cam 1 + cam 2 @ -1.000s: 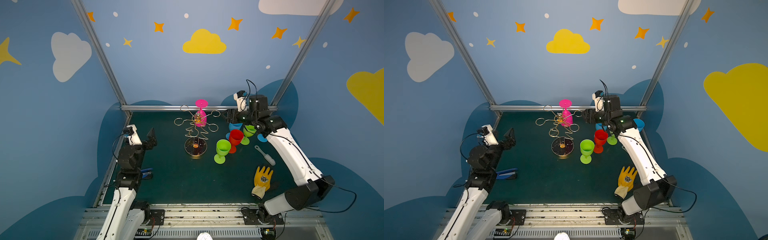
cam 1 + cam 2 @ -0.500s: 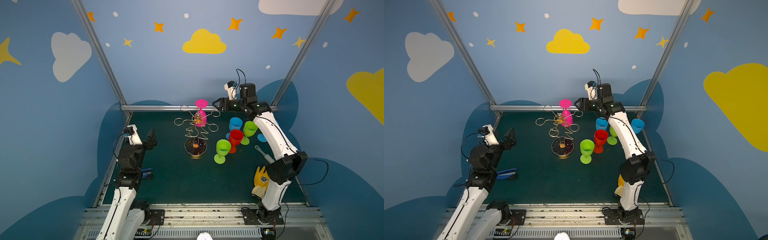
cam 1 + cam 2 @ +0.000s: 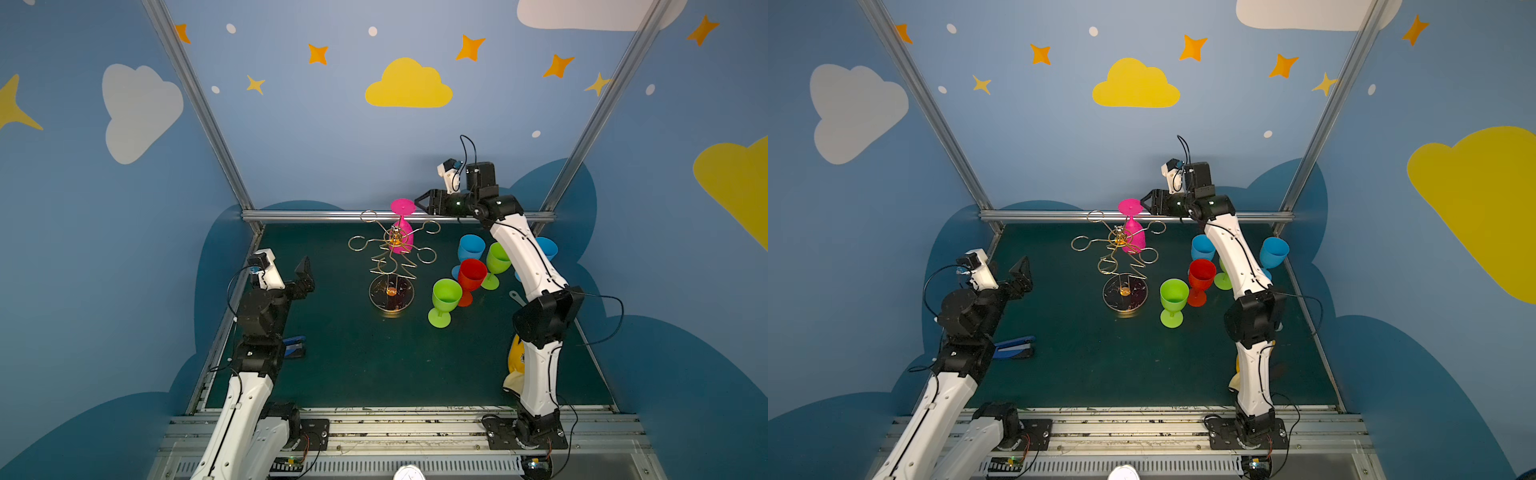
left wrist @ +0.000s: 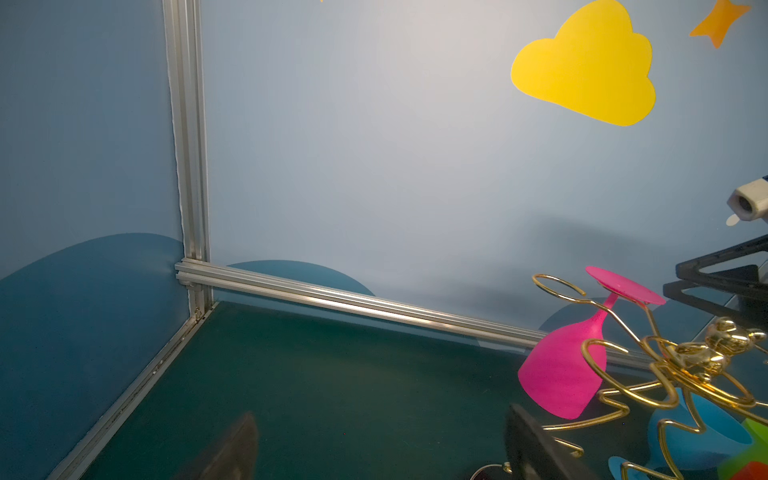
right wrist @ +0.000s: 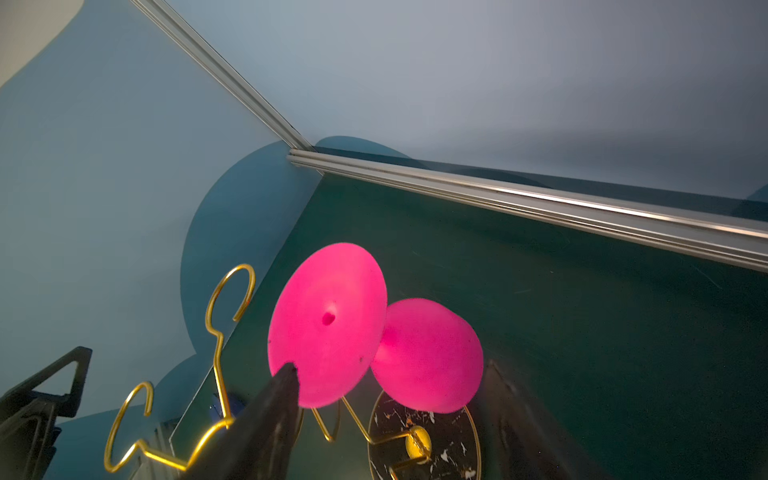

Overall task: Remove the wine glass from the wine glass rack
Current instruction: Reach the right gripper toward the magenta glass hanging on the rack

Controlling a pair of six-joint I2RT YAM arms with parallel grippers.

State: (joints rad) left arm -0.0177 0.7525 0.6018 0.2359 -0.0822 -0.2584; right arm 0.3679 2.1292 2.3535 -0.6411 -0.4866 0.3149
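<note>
the pink plastic wine glass (image 3: 405, 243) hangs upside down, a little tilted, from one looped arm of the thin gold wire rack (image 3: 399, 301). it is on the side of the rack that faces the back edge of the dark green table (image 3: 353, 353). its round foot is on top, above the wire. the right gripper (image 3: 420, 204) is at this foot with jaws spread, one on each side. one black fingertip (image 5: 282, 386) is at the rim of the foot, but i cannot tell if it touches. nothing is pinched. the left gripper (image 3: 305, 277) hovers near the left edge, also spread and empty.

i think the good way is to close softly on the foot, lift only a little, then slide the glass outward along the arm. a straight pull could tip the light rack, and the aluminium back rail (image 3: 332, 216) is near.

the other loops that i can see carry nothing. toward the right edge stand upright plastic cups: green goblet (image 3: 445, 297), red goblet (image 3: 471, 274), blue goblet (image 3: 471, 248), second green goblet (image 3: 498, 257), second blue goblet (image 3: 1274, 249). where the inside shows, they look empty.
</note>
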